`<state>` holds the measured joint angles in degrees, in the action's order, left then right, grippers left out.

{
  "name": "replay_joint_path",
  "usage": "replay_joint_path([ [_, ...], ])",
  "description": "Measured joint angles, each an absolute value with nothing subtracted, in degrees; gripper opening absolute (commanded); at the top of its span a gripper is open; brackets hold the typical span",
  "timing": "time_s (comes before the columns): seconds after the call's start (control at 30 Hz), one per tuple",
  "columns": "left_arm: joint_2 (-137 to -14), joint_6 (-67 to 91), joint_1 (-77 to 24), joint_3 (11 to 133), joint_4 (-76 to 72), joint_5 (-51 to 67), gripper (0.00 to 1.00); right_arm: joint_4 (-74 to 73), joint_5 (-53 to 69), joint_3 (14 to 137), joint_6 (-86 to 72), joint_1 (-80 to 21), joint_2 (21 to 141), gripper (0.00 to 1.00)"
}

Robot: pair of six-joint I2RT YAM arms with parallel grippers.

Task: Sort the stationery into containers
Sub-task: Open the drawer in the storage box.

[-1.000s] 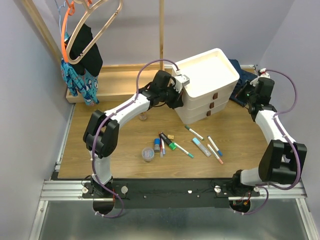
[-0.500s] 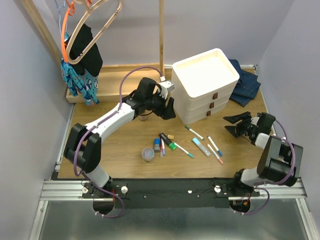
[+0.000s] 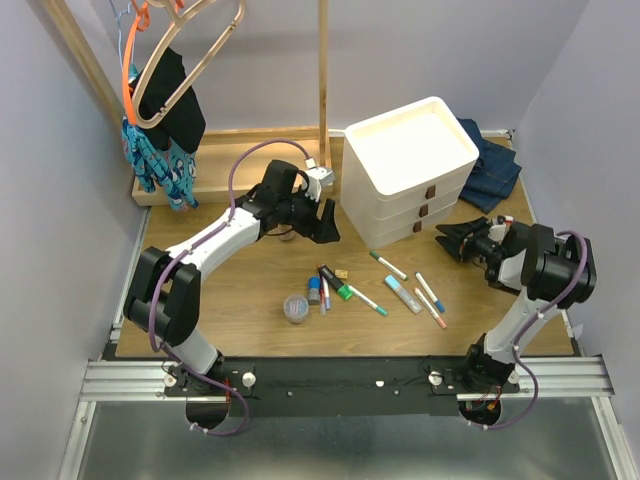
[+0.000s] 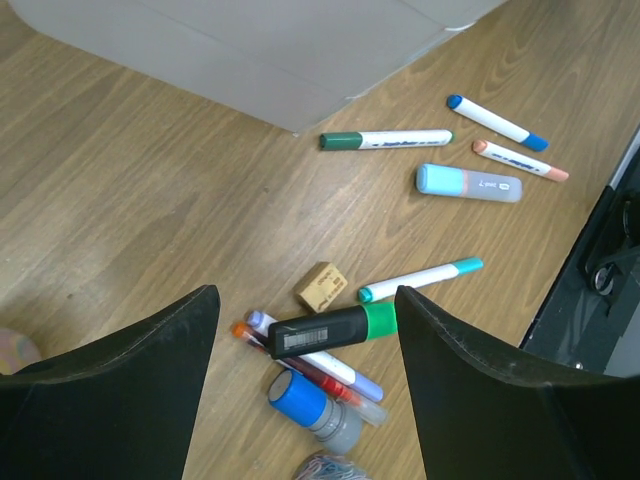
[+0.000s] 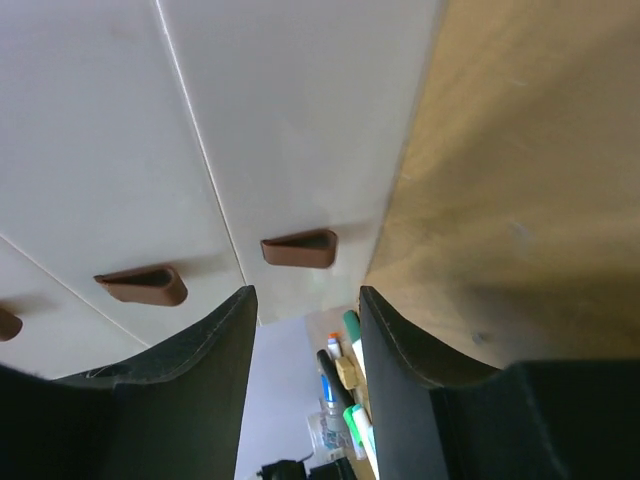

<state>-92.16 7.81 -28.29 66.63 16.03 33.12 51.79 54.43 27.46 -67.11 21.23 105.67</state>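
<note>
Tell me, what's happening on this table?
Two robot arms are set to sort the markers lying loose on the table into a white drawer unit. Nothing is held yet: the left gripper hangs open near the pile, and the right gripper faces the closed drawers, open too.

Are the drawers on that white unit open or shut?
Shut. All three drawers sit flush, none pulled out.
</note>
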Motion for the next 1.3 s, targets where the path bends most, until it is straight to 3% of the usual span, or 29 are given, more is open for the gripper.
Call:
replay_joint_path([
  [0.3, -92.2, 6.4, -27.4, 66.6, 16.4, 33.1, 0.79, 63.4, 56.1, 29.5, -71.6, 14.3, 112.2, 0.45],
  [1.0, -92.9, 5.8, -25.9, 66.7, 16.5, 33.1, 0.79, 64.9, 55.6, 31.8, -71.3, 13.1, 116.8, 0.46],
  [1.07, -92.9, 5.8, -25.9, 66.6, 16.5, 33.1, 0.79, 65.6, 55.4, 31.9, -71.4, 12.8, 117.4, 0.42],
  [1.1, -92.9, 5.8, -25.9, 66.6, 16.5, 33.1, 0.79, 66.2, 55.3, 32.0, -71.5, 12.7, 117.8, 0.34],
  [1.17, -92.9, 5.7, -25.9, 66.6, 16.5, 33.1, 0.79, 67.3, 55.2, 32.3, -71.8, 12.4, 118.5, 0.27],
  [1.3, -92.9, 5.3, -25.9, 66.6, 16.5, 33.1, 0.79, 70.0, 55.2, 32.8, -72.8, 12.2, 120.1, 0.19],
])
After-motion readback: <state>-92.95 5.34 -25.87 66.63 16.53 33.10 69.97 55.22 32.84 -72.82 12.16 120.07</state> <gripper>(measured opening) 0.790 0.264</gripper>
